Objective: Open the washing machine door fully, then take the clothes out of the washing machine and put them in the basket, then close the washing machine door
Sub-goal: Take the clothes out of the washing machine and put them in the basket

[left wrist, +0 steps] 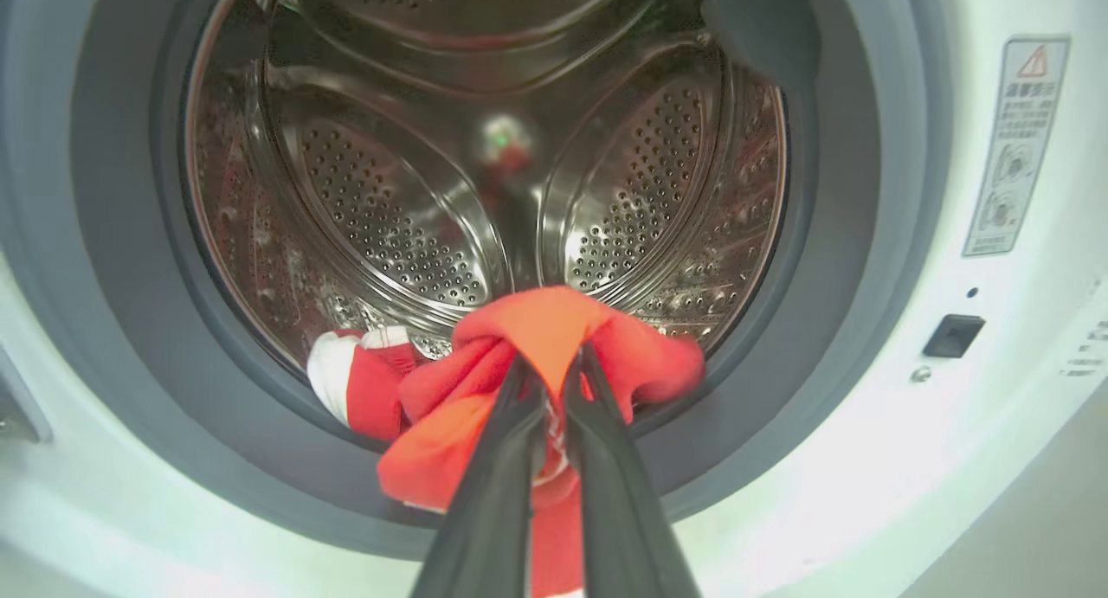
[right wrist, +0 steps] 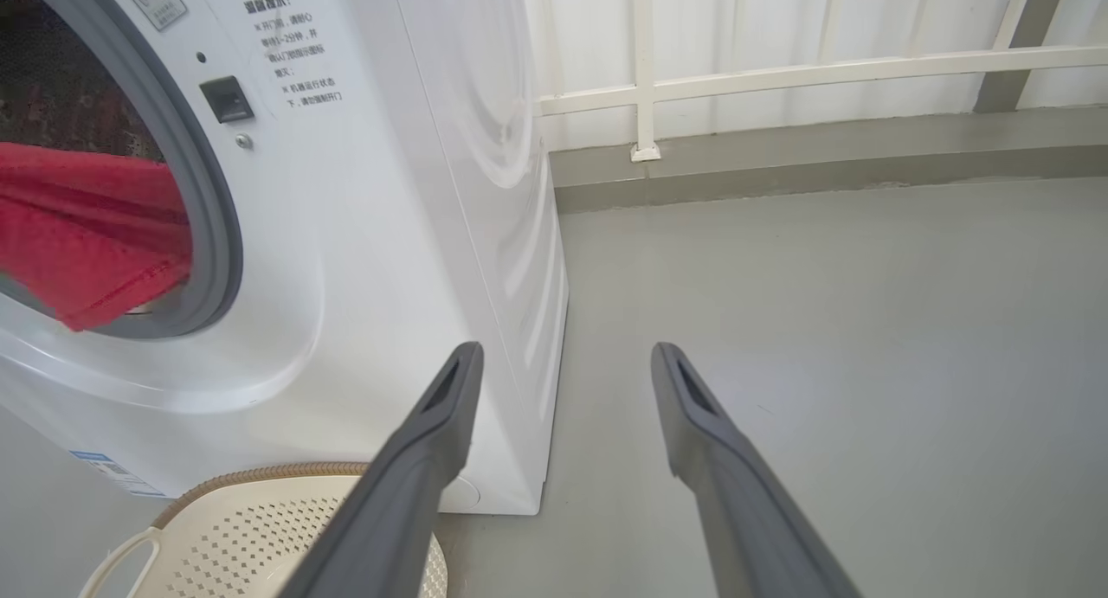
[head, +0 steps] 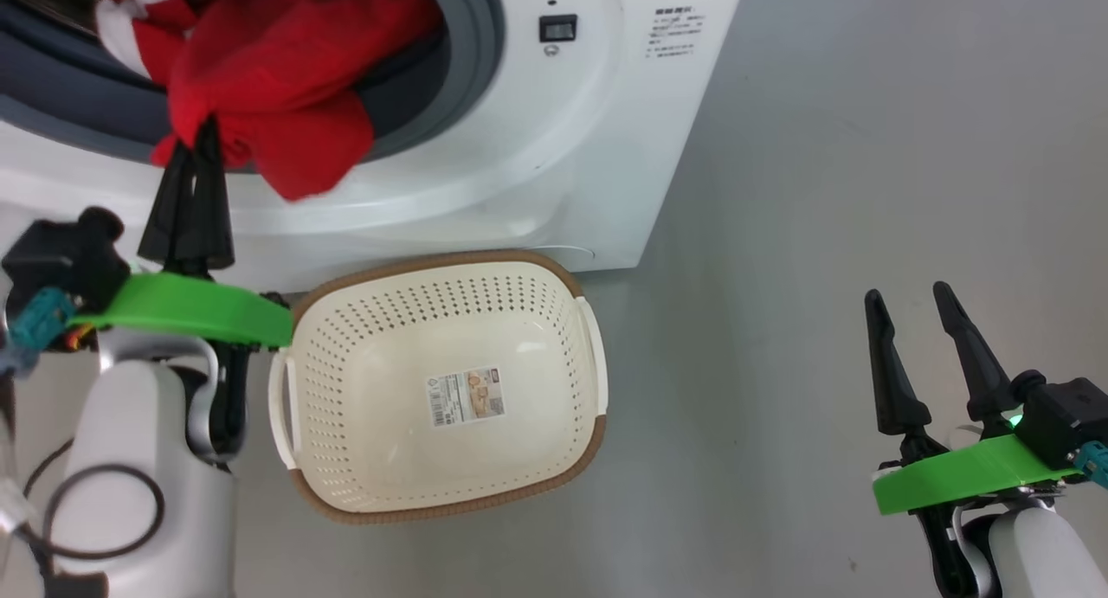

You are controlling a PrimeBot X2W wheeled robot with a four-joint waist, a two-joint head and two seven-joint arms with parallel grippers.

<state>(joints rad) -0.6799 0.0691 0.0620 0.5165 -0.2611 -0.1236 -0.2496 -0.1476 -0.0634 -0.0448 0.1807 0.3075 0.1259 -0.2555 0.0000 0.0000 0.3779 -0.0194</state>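
The left gripper (head: 204, 135) pinches the red clothes (head: 286, 70), which hang out of the washing machine (head: 589, 148) mouth. This is the taking-out step. Next it likely must pull them nearer and drop them into the basket (head: 437, 263) just beside the machine. The right gripper (head: 905, 293) is spread, holding nothing

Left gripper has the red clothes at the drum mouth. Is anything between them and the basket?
Nothing visible. The clothes hang over the grey gasket, pinched by the left gripper. The basket sits on the floor just below the washing machine front, open-topped, a paper label inside.
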